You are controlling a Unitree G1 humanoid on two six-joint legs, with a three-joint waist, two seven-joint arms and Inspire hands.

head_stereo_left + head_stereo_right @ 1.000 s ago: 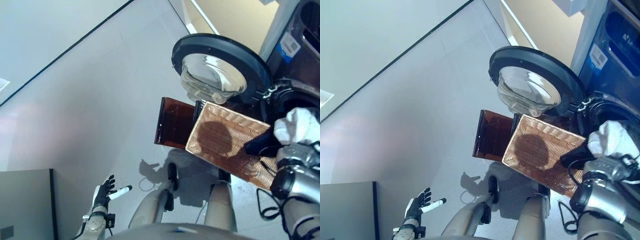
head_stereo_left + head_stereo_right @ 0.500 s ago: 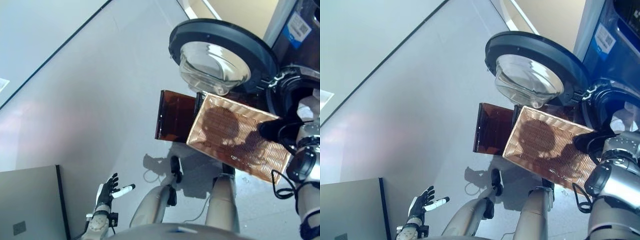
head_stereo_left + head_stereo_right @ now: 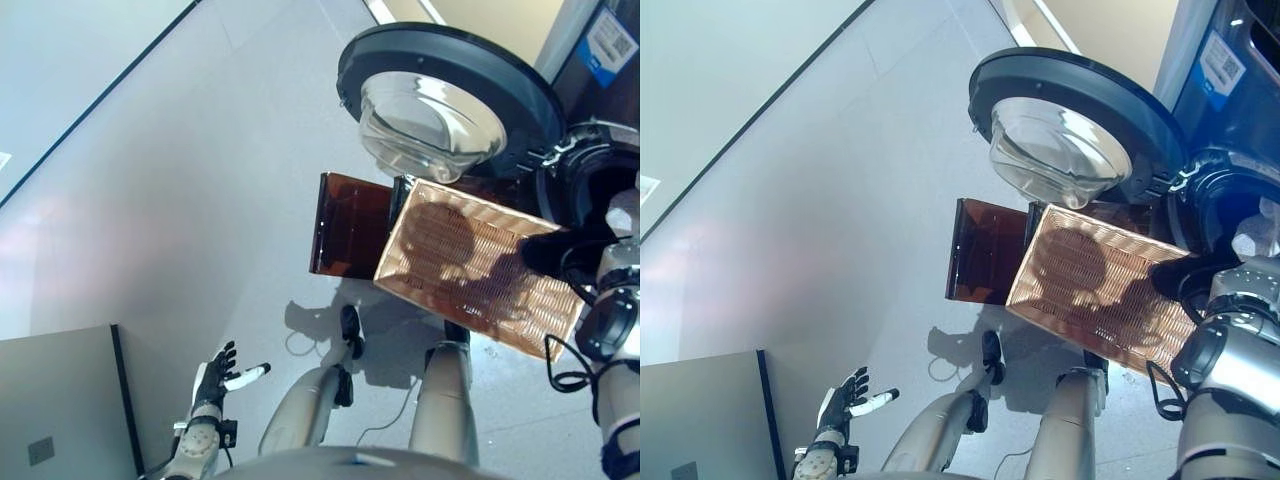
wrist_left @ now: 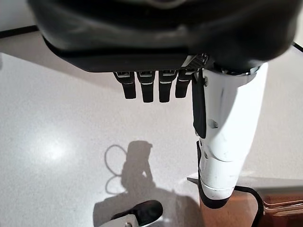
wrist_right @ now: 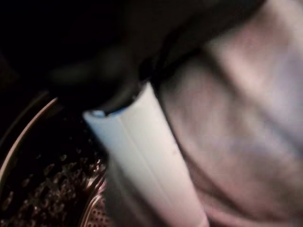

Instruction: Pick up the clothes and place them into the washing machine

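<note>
A bundle of white clothes (image 3: pixel 626 212) sits at the mouth of the washing machine's dark drum (image 3: pixel 578 188), at the far right. My right hand (image 3: pixel 556 250) reaches over the basket's far corner and is curled on the cloth. In the right wrist view its white-covered thumb (image 5: pixel 147 165) presses against the pale clothes (image 5: pixel 246 142). The woven basket (image 3: pixel 400 275) lies tilted in front of the machine, and I see no clothes in it. My left hand (image 3: pixel 213 378) hangs idle at the lower left, fingers straight.
The washer's round door (image 3: pixel 440 90) with its glass bowl stands swung open above the basket. A brown translucent box (image 3: pixel 345 225) lies beside the basket on the grey floor. A grey cabinet (image 3: pixel 60 400) fills the lower left corner.
My right hand has carried the white clothes to the right, from above the basket's corner up to the drum opening. The camera has shifted a little. The left hand has stayed put.
</note>
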